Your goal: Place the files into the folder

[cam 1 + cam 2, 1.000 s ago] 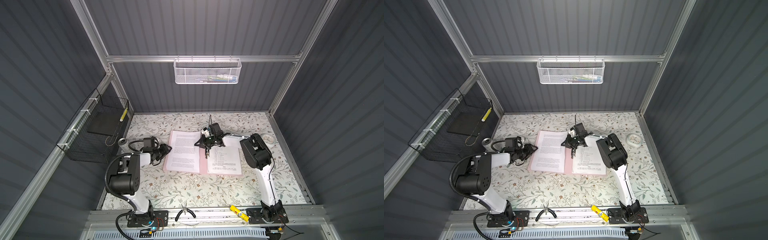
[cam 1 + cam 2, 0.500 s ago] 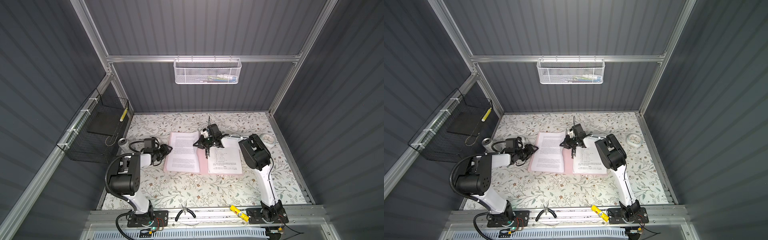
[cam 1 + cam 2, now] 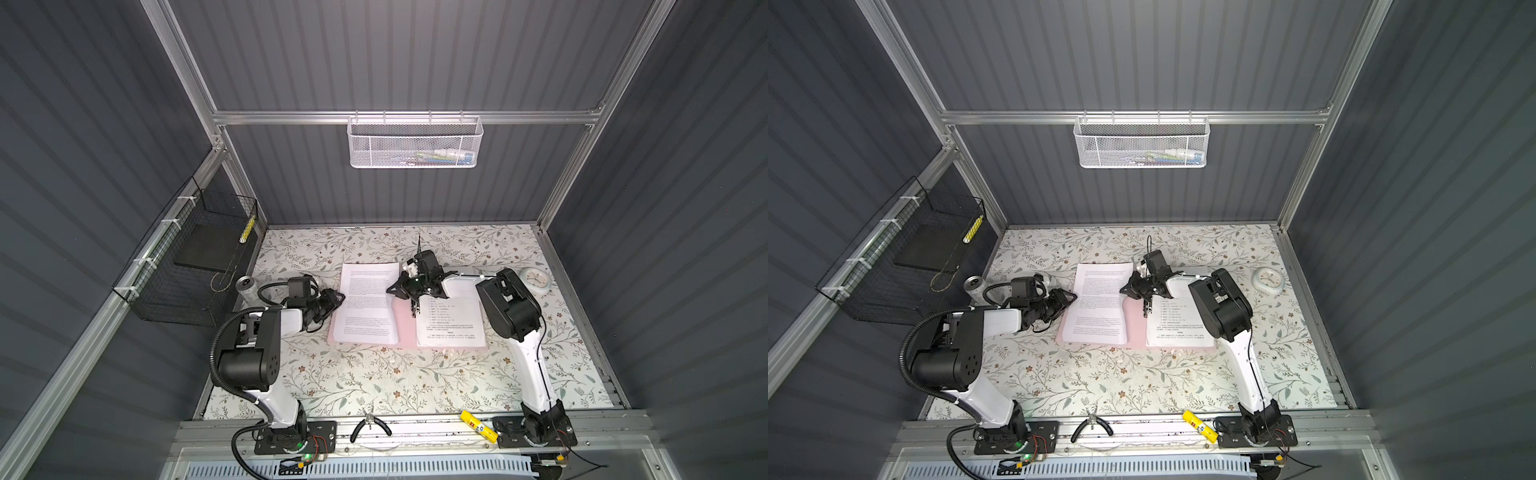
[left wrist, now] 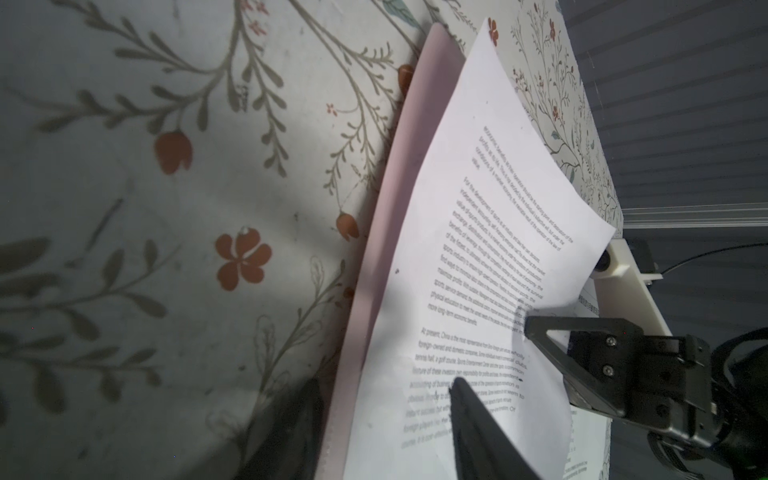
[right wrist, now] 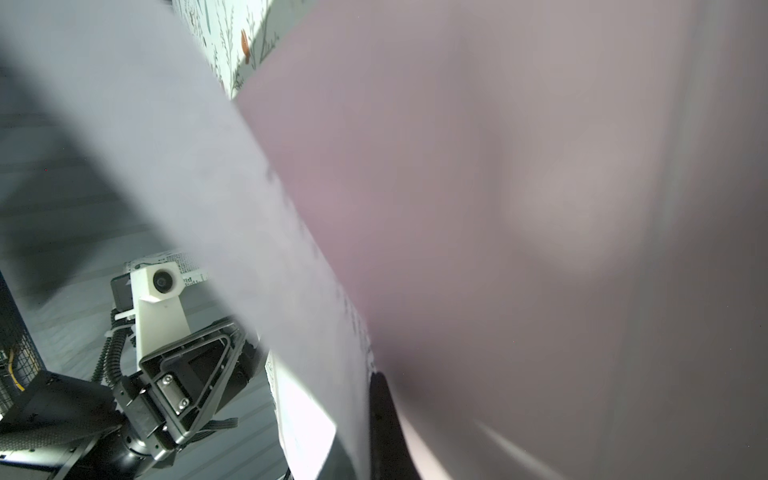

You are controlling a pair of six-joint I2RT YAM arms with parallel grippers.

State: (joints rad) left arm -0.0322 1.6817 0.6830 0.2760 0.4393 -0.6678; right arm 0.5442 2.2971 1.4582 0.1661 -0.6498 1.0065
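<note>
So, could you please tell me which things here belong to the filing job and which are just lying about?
Belong to the job:
- files
- folder

Just lying about:
- clock
- can
- pliers
- yellow tube
- white mesh basket
- black wire basket

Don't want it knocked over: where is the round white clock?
In both top views the round white clock lies at the table's right side, just beyond the right arm's elbow.
</note>
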